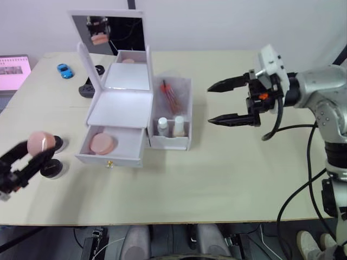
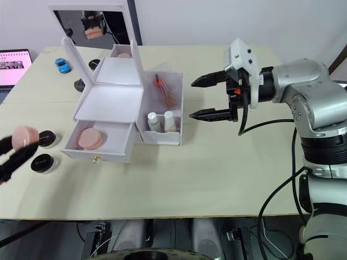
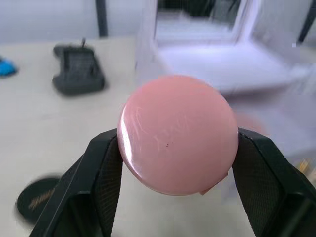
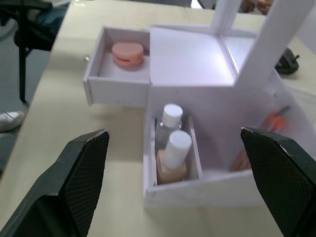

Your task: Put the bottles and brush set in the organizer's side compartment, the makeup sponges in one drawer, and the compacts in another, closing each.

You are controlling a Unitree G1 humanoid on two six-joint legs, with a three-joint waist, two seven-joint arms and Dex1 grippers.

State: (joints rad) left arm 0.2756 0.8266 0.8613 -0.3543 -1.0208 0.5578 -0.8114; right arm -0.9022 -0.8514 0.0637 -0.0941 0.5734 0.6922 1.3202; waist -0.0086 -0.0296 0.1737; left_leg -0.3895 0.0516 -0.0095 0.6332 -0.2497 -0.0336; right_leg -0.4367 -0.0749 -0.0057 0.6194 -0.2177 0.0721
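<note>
Looks like a robot lab or test room: plain beige table (image 1: 227,179) against a bare white wall, loose cables underneath, a laptop (image 1: 13,70) at the far left corner, game controller (image 1: 87,86) and toy car (image 1: 65,70) nearby.

A: Organizer (image 1: 122,103) colour?
B: White, with a white side compartment (image 1: 172,116). Open lower drawer (image 1: 111,145), centre-left of the frame, has a small gold knob and holds a peach-pink makeup sponge.
A: Bottles (image 1: 170,126)?
B: White caps; one body clear, one beige. Brush set (image 1: 171,95) orange-red.
A: Grippers?
B: Left gripper (image 3: 175,148) has black fingers on a glossy pink makeup sponge. Right gripper (image 1: 223,102) is black with a white housing.
A: Rest?
B: Table (image 1: 227,168) pale beige. Two black compacts (image 2: 44,155) at left edge. Blue toy car (image 1: 65,70) upper left.
</note>
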